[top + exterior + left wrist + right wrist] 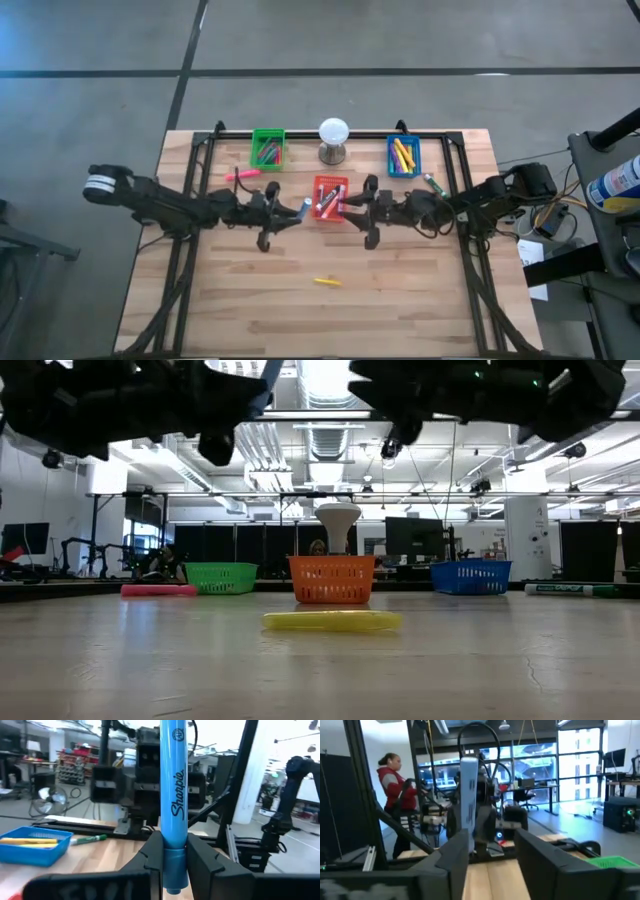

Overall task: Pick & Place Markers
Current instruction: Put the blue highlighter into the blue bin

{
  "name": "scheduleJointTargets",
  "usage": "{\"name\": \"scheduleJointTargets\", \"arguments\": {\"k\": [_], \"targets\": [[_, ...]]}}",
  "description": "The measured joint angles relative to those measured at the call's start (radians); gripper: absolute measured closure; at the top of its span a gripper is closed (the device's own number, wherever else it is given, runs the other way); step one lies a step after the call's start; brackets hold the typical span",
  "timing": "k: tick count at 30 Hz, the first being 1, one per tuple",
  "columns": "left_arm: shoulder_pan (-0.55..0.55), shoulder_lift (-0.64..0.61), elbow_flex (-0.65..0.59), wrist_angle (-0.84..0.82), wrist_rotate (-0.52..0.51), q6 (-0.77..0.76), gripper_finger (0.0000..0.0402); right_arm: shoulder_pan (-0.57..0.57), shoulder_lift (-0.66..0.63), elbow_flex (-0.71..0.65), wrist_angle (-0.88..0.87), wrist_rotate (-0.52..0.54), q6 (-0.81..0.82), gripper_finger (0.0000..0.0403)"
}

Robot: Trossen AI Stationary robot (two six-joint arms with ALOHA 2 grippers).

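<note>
Facing across red bin (329, 197): left hand (170, 865) pinching blue marker (173, 795); right hand (492, 857) apparently spread.

We see a yellow marker (332, 621) lying before the orange bin (332, 580) (green bin (221, 578) left, blue bin (470, 577) right).

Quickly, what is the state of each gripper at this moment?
Left gripper: shut on the blue marker, above the table.
Right gripper: open, holding nothing, facing the left one.
</note>
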Motion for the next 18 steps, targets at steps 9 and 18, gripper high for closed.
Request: {"name": "scheduleJointTargets", "arguments": {"k": [9,18], "targets": [[0.000,0.119,0.039,0.064,0.024,0.004,0.0353,0.018,0.092,0.133,-0.002,-0.003,-0.025,0.0203],[0.000,0.124,0.033,0.079,0.024,0.001,0.0353,0.023,0.221,0.275,-0.004,-0.002,-0.051,0.0209]]}}
